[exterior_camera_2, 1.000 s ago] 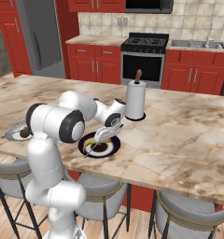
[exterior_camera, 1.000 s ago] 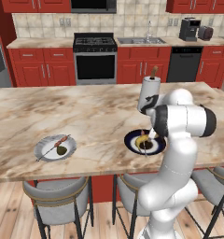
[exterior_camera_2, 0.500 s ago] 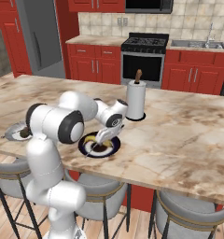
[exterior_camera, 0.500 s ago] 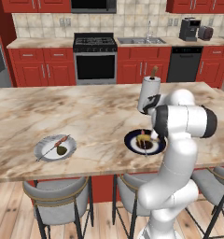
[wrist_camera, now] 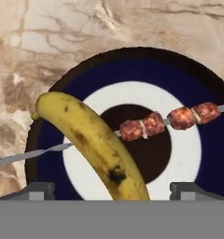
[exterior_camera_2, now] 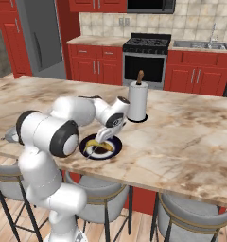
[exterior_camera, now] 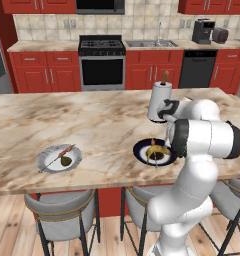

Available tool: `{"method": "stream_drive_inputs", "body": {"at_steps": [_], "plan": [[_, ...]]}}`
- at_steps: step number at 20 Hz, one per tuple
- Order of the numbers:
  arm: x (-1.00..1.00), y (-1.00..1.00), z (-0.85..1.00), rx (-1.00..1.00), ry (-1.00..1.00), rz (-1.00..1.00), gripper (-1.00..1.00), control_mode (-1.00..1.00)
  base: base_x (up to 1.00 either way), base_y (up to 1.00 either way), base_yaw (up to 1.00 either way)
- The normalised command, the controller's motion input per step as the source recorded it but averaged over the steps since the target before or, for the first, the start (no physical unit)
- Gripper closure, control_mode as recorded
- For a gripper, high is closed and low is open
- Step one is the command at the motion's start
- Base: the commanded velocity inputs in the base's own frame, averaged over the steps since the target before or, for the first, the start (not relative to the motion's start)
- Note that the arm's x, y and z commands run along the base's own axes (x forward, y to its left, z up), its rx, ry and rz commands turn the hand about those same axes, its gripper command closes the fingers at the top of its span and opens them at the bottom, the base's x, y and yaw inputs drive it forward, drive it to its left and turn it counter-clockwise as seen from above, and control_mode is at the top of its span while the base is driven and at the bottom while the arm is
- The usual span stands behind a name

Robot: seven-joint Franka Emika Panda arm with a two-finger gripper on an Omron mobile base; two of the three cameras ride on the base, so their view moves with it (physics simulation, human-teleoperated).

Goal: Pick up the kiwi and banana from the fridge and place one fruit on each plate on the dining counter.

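A: Where is the banana [wrist_camera: 93, 142]?

B: It lies on the dark navy plate [wrist_camera: 48, 135], which sits on the marbled table [exterior_camera: 92, 125] near its front edge. In the hand view the yellow fruit runs across the plate's left half, with brown specks and one dark blotch low on its skin.

A: Is anything else on that plate?

B: A skewer [wrist_camera: 167, 120] with reddish meat chunks lies across the middle, its thin metal rod passing under or just behind the banana; which, I cannot tell.

A: And the claw [wrist_camera: 111, 191]?

B: Released. Its two grey fingertips [wrist_camera: 37, 190] stand wide apart at the bottom of the hand view, one on each side of the banana's lower end, with clear gaps to the fruit. In the right base view the claw [exterior_camera_2: 100, 140] hangs just over the plate.

A: The kiwi [exterior_camera: 66, 161]?

B: It rests on the pale grey plate [exterior_camera: 48, 166], well apart to the left on the same table, beside a thin stick [exterior_camera: 58, 156] that lies slantwise across that plate.

A: What stands near the navy plate?

B: A white paper towel roll [exterior_camera_2: 137, 101] on an upright holder with a brown knob, just behind it. Grey stools [exterior_camera: 62, 214] are tucked under the table's front edge. Beyond the table are red cabinets [exterior_camera: 39, 72], a black stove [exterior_camera: 102, 62] and a sink [exterior_camera: 147, 43].
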Motion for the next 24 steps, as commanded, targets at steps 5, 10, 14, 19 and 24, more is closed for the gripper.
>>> {"method": "stream_drive_inputs", "body": {"at_steps": [5, 10, 14, 19, 24], "plan": [[-0.39, 0.00, 0.68, 0.00, -0.01, 0.00, -1.00, -1.00, 0.00, 0.00, 0.00], [-0.46, 0.00, 0.70, 0.00, 0.00, 0.00, -1.00, -1.00, 0.00, 0.00, 0.00], [-0.62, 0.00, 0.64, 0.00, 0.00, 0.00, -1.00, -1.00, 0.00, 0.00, 0.00], [-0.74, 0.00, 0.53, 0.00, 0.00, 0.00, -1.00, -1.00, 0.00, 0.00, 0.00], [-0.86, 0.02, 0.27, 0.00, -0.04, 0.00, -1.00, -1.00, 0.00, 0.00, 0.00]]}}
